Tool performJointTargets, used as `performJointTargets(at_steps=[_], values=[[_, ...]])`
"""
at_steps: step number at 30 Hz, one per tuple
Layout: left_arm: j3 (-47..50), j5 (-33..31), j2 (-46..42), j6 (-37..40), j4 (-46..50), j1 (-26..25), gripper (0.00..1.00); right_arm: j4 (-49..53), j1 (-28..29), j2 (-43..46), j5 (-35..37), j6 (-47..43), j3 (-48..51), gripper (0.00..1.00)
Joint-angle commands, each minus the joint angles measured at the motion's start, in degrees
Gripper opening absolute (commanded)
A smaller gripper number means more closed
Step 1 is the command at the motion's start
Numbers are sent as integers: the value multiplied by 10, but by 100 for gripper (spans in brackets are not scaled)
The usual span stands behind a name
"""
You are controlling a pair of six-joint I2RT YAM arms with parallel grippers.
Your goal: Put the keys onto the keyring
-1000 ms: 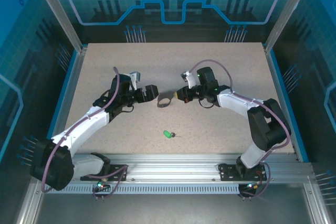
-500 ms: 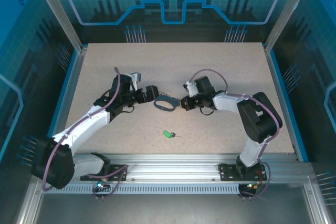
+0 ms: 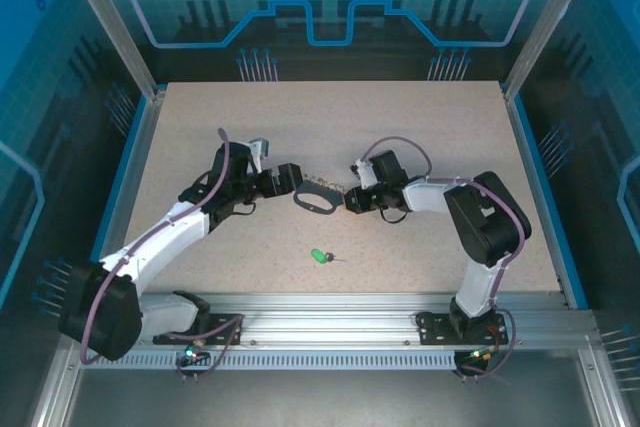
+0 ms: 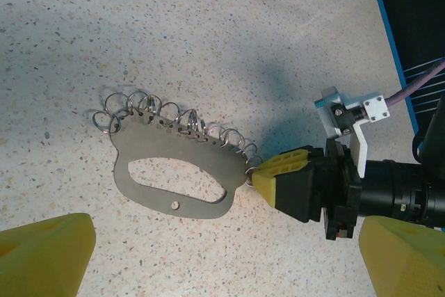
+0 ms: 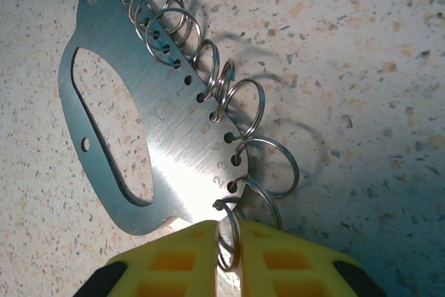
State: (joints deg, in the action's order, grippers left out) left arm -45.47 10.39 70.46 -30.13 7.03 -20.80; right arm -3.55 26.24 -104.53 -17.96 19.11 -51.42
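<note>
Nearest the arm bases the small green key (image 3: pixel 318 255) lies on the worktop (image 3: pixel 420 127), and farther back the flat keyring (image 3: pixel 316 198) with its row of wire rings lies between both pincers, the right pincer (image 5: pixel 226 233) slightly open around its end ring, the left pincer (image 3: pixel 290 176) released, spread wide near it.

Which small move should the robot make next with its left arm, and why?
Probably the left gripper should swing toward the green key and come down over it. Its jaws stand wide open and empty beside the keyring. The right gripper seems to stand slightly open around one end ring of it. The key lies alone on the table, nearer the arm bases.
</note>
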Motion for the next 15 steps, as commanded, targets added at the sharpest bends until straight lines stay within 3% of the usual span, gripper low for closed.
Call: performJointTargets(at_steps=[1,15], values=[[7,15,2,-9,-7,-5,99,-4,4,16,7,7,7,18],[13,15,3,-11,-12,-6,99,-8,4,19,-6,17,7,19]])
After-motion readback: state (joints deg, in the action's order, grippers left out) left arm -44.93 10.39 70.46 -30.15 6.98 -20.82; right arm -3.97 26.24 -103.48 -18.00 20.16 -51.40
